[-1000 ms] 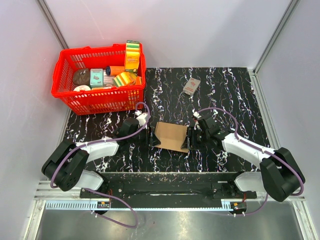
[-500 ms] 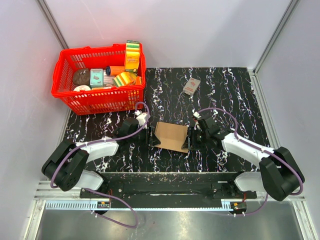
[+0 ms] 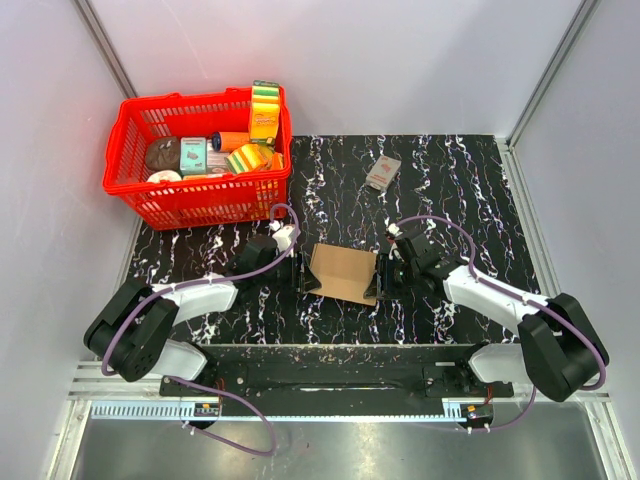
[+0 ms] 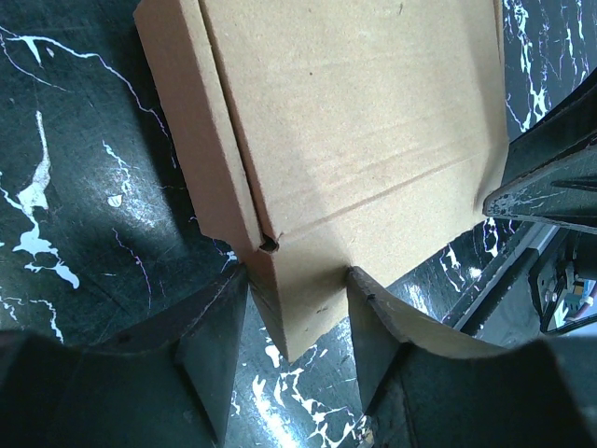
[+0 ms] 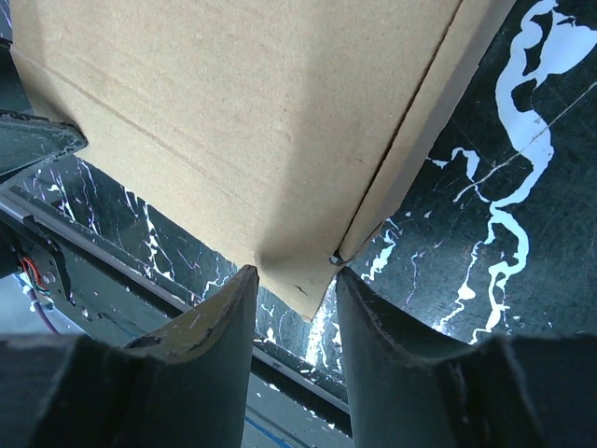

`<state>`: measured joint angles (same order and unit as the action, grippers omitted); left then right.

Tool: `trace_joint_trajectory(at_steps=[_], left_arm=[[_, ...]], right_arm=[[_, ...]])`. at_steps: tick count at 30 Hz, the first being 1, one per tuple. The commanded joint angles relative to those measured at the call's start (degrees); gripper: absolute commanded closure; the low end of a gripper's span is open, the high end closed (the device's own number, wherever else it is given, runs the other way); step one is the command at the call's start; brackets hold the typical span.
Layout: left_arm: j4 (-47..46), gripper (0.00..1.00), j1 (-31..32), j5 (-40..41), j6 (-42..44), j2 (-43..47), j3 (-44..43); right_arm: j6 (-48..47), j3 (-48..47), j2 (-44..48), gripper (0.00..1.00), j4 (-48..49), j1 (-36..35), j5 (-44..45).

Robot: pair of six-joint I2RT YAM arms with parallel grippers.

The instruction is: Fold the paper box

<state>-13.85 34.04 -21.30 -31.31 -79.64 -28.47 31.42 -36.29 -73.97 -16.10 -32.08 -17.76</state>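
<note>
The paper box (image 3: 343, 272) is a brown cardboard piece lying on the black marbled table between the two arms. My left gripper (image 3: 303, 273) is at its left end. In the left wrist view the box (image 4: 354, 121) pushes a folded corner flap between the fingers, and my left gripper (image 4: 298, 275) is shut on that flap. My right gripper (image 3: 381, 277) is at the box's right end. In the right wrist view a corner of the box (image 5: 233, 112) sits between the two fingertips, both touching cardboard, so my right gripper (image 5: 295, 273) is shut on it.
A red basket (image 3: 140, 200) full of groceries stands at the back left. A small grey-and-red packet (image 3: 382, 172) lies at the back, right of centre. White walls enclose the table, and a metal rail runs along the near edge.
The right gripper's jaws have narrowed onto the box's right end. The box and the left arm have hardly moved.
</note>
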Motion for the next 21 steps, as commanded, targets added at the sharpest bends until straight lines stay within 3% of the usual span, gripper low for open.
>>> trace_joint_trajectory(at_steps=[1, 21], left_arm=[[-4.17, 0.5, 0.15, -3.04, -0.33, -0.26, -0.01], [-4.08, 0.5, 0.15, -2.87, -0.07, -0.61, -0.01]], right_arm=[[1.01, -0.36, -0.2, 0.56, 4.06, 0.26, -3.16], [0.93, -0.01, -0.73, 0.57, 4.23, 0.52, -2.28]])
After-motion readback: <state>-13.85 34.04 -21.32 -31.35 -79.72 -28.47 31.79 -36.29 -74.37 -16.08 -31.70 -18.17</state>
